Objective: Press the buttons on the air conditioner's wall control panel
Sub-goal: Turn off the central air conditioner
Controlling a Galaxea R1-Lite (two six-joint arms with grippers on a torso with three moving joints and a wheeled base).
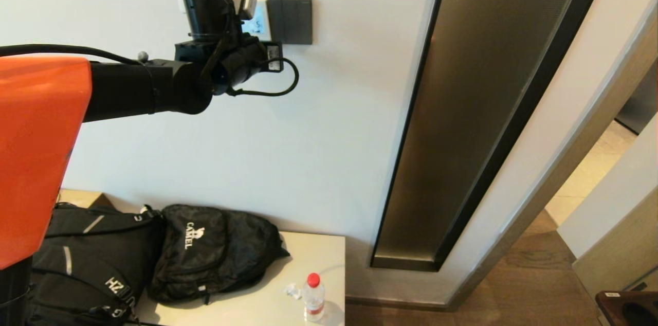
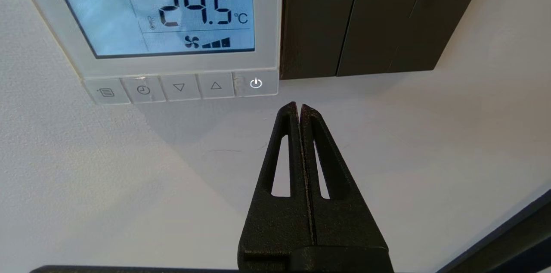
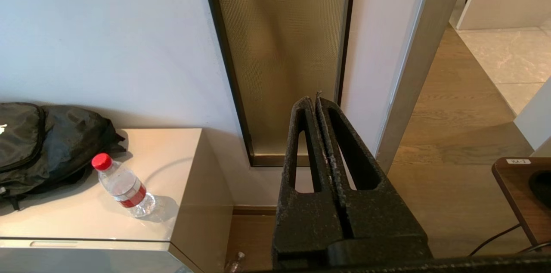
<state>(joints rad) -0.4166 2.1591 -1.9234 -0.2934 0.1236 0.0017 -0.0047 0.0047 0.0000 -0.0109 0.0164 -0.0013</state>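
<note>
The white wall control panel [image 2: 267,14] has a lit pale blue screen [image 2: 163,10] reading 24.5 °C. A row of pale buttons [image 2: 178,88] runs along its lower edge, with the power button [image 2: 255,83] at the end nearest the dark switch plate. My left gripper [image 2: 298,106] is shut and empty, its tips just below the power button, close to the wall. In the head view the left wrist hides most of the panel [image 1: 259,22]. My right gripper [image 3: 313,100] is shut and empty, held low, away from the panel.
A dark grey three-rocker switch plate [image 2: 366,14] [image 1: 289,20] adjoins the panel. A tall dark-framed glass strip [image 1: 478,110] is in the wall to the right. Below, a low cabinet [image 1: 329,254] holds black bags [image 1: 205,254] and a water bottle [image 1: 313,297].
</note>
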